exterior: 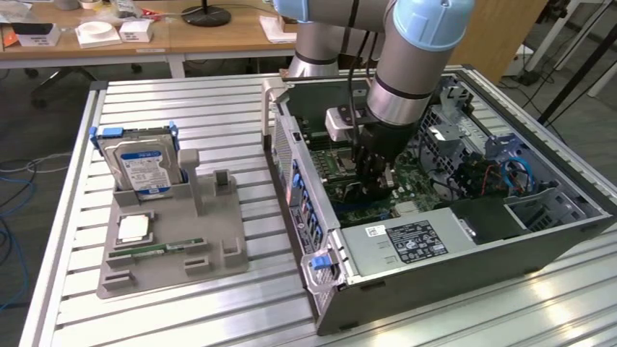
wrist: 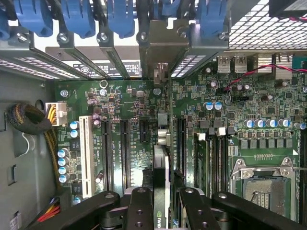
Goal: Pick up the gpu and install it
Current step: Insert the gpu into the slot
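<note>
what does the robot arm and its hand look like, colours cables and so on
The arm is built of thick silver-grey metal tubes with light blue caps at the joints. A black cable runs down its side, and a small white box sits on the wrist. The hand is black. In the wrist view its black linkage fingers show round pivot pins and screws.

You have the gripper (exterior: 371, 189) deep inside the open computer case (exterior: 540, 238), clamped on the gpu (wrist: 161, 191) held edge-on over the motherboard (wrist: 134, 120). Room is tight: the rear slot brackets (wrist: 120, 62) stand ahead, the power supply (exterior: 410, 242) sits close on the wrist view's left, and loose cables (exterior: 501, 173) seem near on the exterior view's right
</note>
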`<move>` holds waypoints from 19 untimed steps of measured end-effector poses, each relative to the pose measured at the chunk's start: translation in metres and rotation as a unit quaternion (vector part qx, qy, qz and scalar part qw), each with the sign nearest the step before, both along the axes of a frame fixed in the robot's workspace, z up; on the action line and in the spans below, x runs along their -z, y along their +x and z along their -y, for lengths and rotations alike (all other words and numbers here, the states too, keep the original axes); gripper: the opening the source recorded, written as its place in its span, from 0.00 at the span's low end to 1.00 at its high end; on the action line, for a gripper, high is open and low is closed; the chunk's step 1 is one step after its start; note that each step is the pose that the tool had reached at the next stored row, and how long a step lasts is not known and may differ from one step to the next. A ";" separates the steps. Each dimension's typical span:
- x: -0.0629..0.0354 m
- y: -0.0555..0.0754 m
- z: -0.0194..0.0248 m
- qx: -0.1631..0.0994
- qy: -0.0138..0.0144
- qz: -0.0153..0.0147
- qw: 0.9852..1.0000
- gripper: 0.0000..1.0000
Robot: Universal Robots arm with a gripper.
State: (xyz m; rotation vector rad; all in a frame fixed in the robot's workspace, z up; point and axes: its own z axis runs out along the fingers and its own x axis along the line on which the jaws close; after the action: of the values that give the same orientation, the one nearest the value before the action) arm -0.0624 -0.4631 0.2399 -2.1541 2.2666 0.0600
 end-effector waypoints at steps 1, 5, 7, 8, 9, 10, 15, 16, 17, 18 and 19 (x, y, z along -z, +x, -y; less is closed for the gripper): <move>0.0000 0.000 0.0000 0.000 0.000 0.000 1.000 0.26; 0.0000 0.000 0.0000 0.000 0.000 0.000 1.000 0.26; -0.0001 0.000 0.0000 0.000 0.000 0.000 1.000 0.26; -0.0004 0.000 0.0000 0.000 0.000 0.000 1.000 0.26; -0.0008 0.000 -0.0001 0.000 0.000 -0.001 1.000 0.26; -0.0017 0.000 -0.0001 0.000 0.001 -0.002 1.000 0.26; -0.0062 0.000 0.0000 0.000 -0.001 -0.010 1.000 0.26; -0.0069 0.000 -0.0001 0.000 -0.001 -0.011 1.000 0.26; -0.0070 0.000 0.0000 0.000 -0.002 -0.012 1.000 0.26; -0.0070 0.000 0.0000 0.000 -0.002 -0.012 1.000 0.26; -0.0071 0.000 0.0000 0.000 -0.002 -0.012 1.000 0.26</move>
State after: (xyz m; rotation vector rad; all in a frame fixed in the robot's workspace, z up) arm -0.0624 -0.4631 0.2470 -2.1668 2.2811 0.0818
